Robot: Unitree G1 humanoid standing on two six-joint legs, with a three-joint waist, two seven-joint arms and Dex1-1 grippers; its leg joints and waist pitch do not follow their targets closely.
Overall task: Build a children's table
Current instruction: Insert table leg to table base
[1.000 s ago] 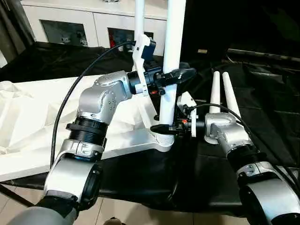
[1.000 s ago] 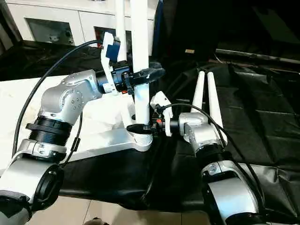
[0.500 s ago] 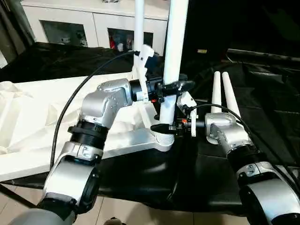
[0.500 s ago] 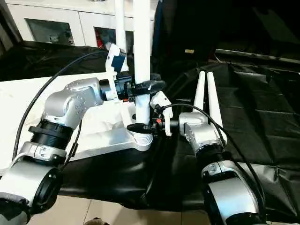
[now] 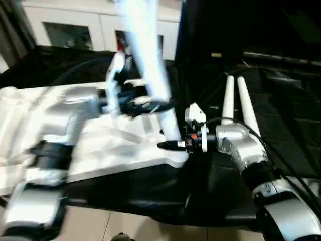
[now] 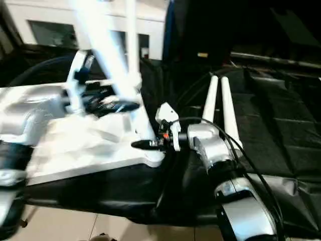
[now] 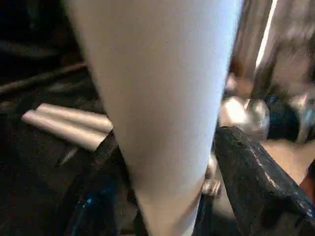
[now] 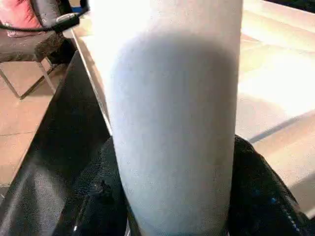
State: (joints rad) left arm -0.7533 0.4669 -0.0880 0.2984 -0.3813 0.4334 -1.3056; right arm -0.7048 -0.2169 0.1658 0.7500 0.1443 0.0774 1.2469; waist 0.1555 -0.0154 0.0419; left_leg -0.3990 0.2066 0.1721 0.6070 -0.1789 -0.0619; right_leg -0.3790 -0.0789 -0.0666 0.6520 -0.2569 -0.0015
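**Leg tilted at corner socket, both grippers around it**

Tabletop [image 5: 100, 145] lies underside up on a work surface draped in black cloth [image 5: 281, 100], ribbed side facing the camera, near corner socket [image 5: 175, 156] at the cloth edge. One white leg [image 5: 150, 65] stands in or at that socket and leans toward the robot's left, upper end out of frame. Seating in the socket can't be told, the view there is smeared.

Right gripper [image 5: 173, 145] sits low on the leg, just above the socket, black fingers [image 8: 256, 191] on either side of the tube; the right wrist view shows the tube filling the gap between them, so it looks clamped on the leg.

Left gripper [image 5: 145, 104] is higher up the same leg. In the left wrist view the black fingers [image 7: 256, 182] flank the tube; it looks like there is a gap at the sides, probably loosened, but contact can't be settled from the blur. Left arm [image 5: 55, 125] is heavily blurred across the tabletop.

Two spare legs [image 5: 239, 108] lie side by side, touching, on the cloth beyond the right wrist, well apart from the tabletop. White cabinet [image 5: 75, 22] with glass doors stands behind the table
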